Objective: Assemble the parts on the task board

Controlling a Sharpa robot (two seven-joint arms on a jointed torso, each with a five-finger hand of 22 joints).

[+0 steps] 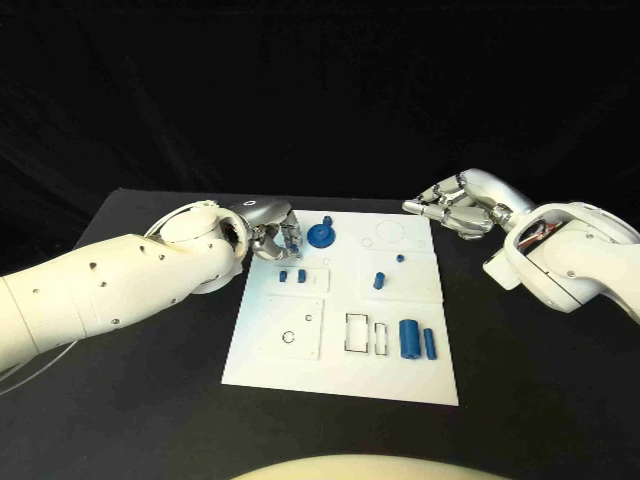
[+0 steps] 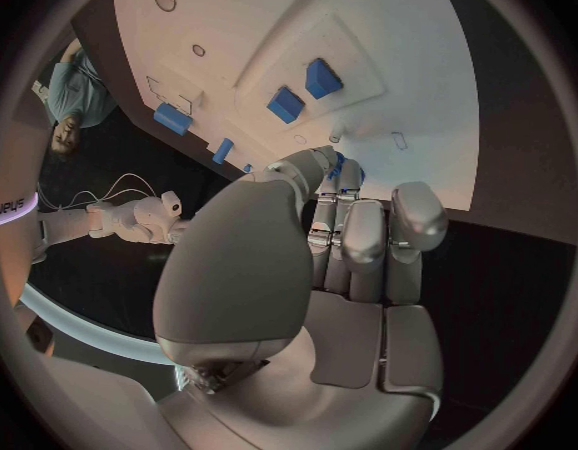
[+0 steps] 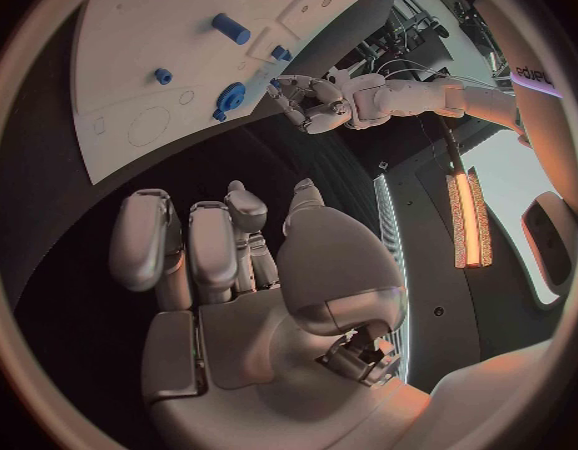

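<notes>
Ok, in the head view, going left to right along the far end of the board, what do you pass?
Left hand → blue round part → board's far right corner, with a faint circle outline → right hand, off the board over the black table.

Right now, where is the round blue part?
In the head view, the round blue part sits near the white board's far left corner, beside the left robot hand.
</notes>
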